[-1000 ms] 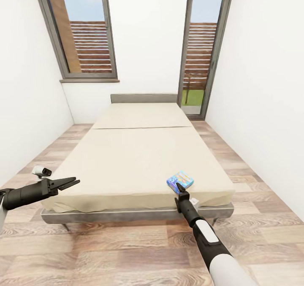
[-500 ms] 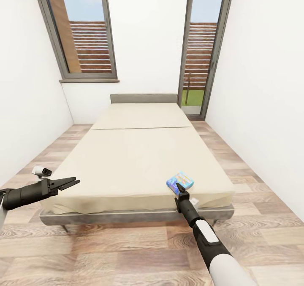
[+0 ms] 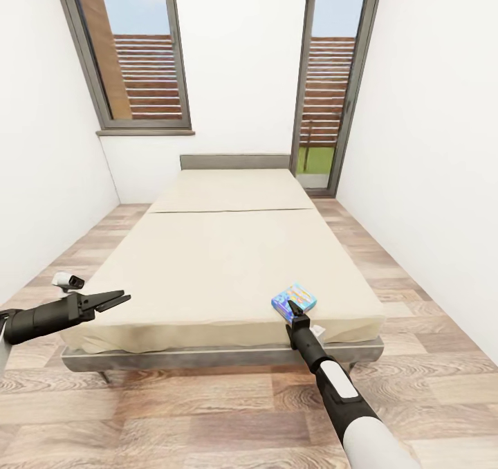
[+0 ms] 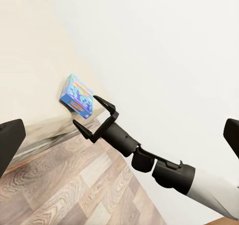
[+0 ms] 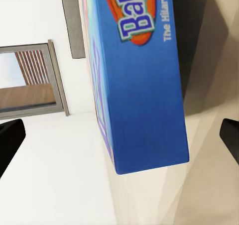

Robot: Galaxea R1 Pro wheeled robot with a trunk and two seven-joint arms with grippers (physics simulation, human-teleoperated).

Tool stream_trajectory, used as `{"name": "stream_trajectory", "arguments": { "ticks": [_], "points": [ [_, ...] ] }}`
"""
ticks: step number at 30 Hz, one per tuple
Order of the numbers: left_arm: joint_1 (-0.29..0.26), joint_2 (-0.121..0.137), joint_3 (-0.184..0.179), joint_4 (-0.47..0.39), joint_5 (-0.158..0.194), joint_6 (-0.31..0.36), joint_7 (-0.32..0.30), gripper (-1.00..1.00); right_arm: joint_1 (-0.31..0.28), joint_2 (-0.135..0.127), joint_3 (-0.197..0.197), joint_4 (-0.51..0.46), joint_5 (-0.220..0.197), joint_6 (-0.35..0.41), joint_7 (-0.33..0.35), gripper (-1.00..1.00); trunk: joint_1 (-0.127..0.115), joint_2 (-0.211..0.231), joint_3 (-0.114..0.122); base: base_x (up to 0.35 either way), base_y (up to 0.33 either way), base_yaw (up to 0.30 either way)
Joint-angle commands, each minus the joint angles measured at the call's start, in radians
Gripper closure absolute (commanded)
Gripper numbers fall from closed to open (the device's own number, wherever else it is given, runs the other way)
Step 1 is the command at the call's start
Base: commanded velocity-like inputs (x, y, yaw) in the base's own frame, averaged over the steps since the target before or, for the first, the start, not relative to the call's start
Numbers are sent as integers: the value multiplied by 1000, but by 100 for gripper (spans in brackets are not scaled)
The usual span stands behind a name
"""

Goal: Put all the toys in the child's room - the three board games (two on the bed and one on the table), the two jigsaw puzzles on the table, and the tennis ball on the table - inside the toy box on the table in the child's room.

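Note:
A small blue board game (image 3: 295, 297) lies near the front right corner of the bed (image 3: 221, 261), on the bare beige mattress. My right gripper (image 3: 292, 306) is open right at the box's near edge. The left wrist view shows its two fingers spread just short of the board game (image 4: 77, 94). Up close in the right wrist view, the blue printed box (image 5: 142, 80) stands between the wide-apart fingers. My left gripper (image 3: 117, 299) hangs open and empty off the bed's front left corner. The table, the toy box, the jigsaw puzzles and the tennis ball are out of view.
White walls close in on both sides of the bed, with strips of wood-plank floor (image 3: 415, 303) between. A dark-framed window (image 3: 135, 54) and a glass door (image 3: 328, 81) stand behind the headboard (image 3: 235, 161). The bed's grey frame (image 3: 207, 358) runs just in front of me.
The whole view has crept slightly toward the bed. My right gripper sits a little closer to the blue board game. The left arm keeps its pose.

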Motion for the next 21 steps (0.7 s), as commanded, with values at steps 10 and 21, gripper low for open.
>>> {"name": "stream_trajectory", "arguments": {
  "ticks": [10,21],
  "points": [
    [0,0,0,0,-1,10,-4,-100,-2,1,-8,-1,-15,6,5,-100,0,0,-1,0,0,0],
    [-1,0,0,0,-1,11,-4,-100,-2,1,-8,-1,-15,6,5,-100,0,0,-1,0,-106,0]
  ]
}}
